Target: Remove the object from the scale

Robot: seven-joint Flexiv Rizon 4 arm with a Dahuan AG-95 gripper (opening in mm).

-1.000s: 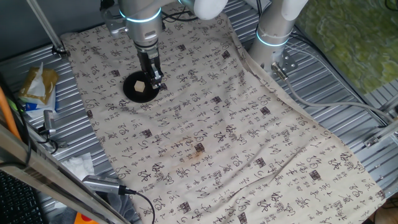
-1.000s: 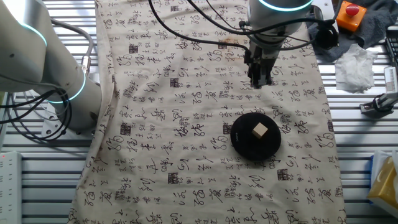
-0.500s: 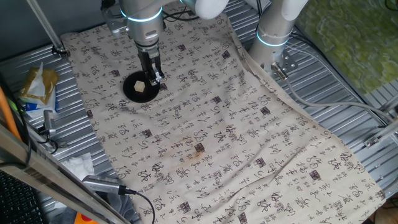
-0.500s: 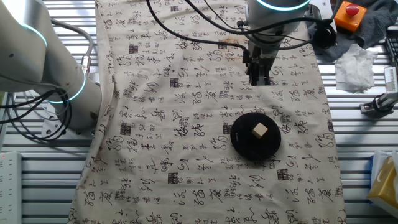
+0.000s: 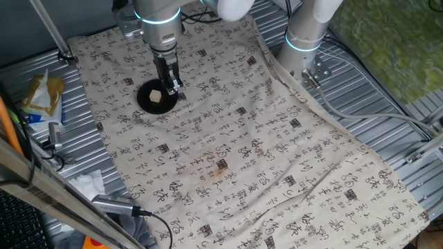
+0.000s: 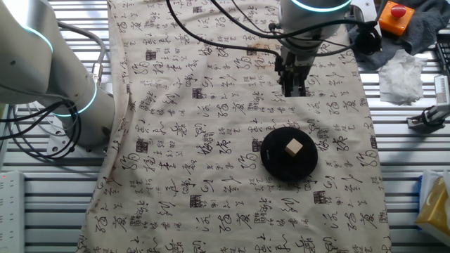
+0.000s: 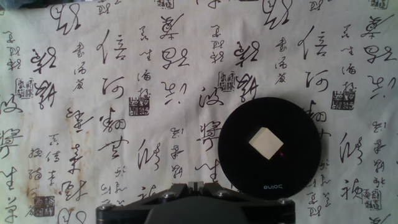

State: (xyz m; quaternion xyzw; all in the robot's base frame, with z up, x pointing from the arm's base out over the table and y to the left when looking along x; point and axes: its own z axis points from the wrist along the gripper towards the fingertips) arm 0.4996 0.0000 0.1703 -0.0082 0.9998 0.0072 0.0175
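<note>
The object, a tiny pale tan block (image 5: pixel 157 96), sits on the scale, a flat round black disc (image 5: pixel 147 102), on the printed cloth. Both also show in the other fixed view, block (image 6: pixel 294 147) on disc (image 6: pixel 278 163), and in the hand view, block (image 7: pixel 265 142) on disc (image 7: pixel 239 155). My gripper (image 6: pixel 292 90) hangs above the cloth beside the disc, apart from it. In the hand view its fingertips (image 7: pixel 196 184) meet with no gap and hold nothing. In one fixed view the gripper (image 5: pixel 174 87) stands just right of the disc.
A second robot arm's base (image 5: pixel 304 41) stands at the cloth's edge. A rusty-brown stain (image 5: pixel 220 166) marks the cloth's middle. Packets (image 5: pixel 43 97), tissue (image 6: pixel 403 70), an orange box with a red button (image 6: pixel 395 17) and cables lie on the ribbed metal table around the cloth.
The gripper has stayed in the same place. The block and disc have not moved.
</note>
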